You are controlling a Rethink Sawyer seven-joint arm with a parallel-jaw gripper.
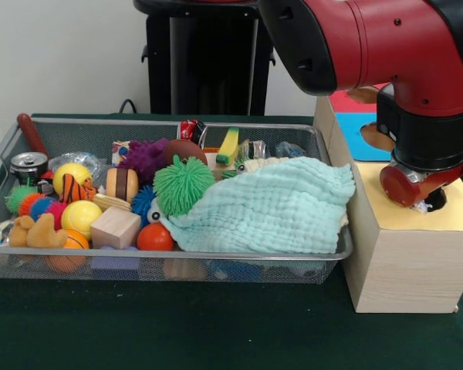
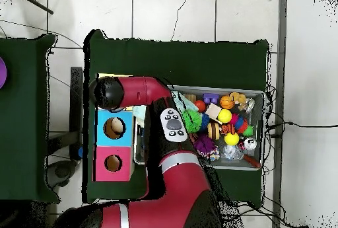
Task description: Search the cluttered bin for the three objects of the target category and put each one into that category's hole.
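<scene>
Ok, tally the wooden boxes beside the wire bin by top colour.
Yellow-topped box: 1
Blue-topped box: 1
Red-topped box: 1
Total: 3

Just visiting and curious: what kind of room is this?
Probably a robotics lab: a red robot arm works at a green-covered table with a wire bin of toys and wooden sorting boxes, cables trailing.

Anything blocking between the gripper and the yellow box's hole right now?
Nothing visible. In the front view the gripper hangs right at the hole of the yellow-topped box, with a whitish crinkly scrap under it. Overhead, the arm covers that box.
</scene>
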